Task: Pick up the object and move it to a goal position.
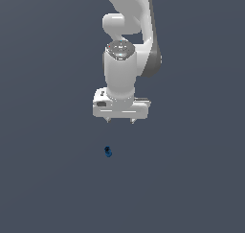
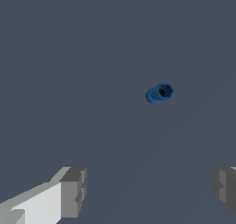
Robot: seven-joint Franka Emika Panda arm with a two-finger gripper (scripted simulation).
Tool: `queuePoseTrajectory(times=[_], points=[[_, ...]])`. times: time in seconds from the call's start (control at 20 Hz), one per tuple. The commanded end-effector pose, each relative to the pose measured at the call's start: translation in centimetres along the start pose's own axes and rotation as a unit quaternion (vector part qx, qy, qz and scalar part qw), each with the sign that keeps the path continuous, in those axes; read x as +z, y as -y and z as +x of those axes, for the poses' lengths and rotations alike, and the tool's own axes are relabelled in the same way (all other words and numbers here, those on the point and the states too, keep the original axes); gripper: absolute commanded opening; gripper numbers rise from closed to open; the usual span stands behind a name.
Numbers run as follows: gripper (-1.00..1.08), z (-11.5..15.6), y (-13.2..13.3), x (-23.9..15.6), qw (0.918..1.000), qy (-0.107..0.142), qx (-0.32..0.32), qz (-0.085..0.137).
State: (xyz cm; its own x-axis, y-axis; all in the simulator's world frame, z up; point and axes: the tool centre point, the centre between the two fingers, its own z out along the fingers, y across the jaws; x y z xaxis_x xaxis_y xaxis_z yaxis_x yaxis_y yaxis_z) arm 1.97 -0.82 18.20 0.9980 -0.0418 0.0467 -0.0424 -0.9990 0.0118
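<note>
Gripper (image 1: pixel 120 121) is held w/ jaws spread wide, nothing between them; bolt (image 1: pixel 108 152) lies on the surface, well apart from the gripper, offset toward the exterior view's left; in wrist view, bolt (image 2: pixel 159 93) is seen nearly end-on, so long axis cannot be fixed; lateral shift is judged req'd before descent.
</note>
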Motion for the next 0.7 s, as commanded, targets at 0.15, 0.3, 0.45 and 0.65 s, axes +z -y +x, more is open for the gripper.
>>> queuePoseTrajectory(times=[0.15,0.3,0.45,0.65], points=[[1.0,1.0,-0.6,1.0,0.9991,0.003,0.043,0.002],[1.0,1.8,-1.1,1.7,0.997,0.006,0.077,0.002],[1.0,2.7,-1.8,2.7,0.9928,0.009,0.119,0.003],[1.0,4.0,-2.8,4.3,0.983,0.013,0.183,0.003]])
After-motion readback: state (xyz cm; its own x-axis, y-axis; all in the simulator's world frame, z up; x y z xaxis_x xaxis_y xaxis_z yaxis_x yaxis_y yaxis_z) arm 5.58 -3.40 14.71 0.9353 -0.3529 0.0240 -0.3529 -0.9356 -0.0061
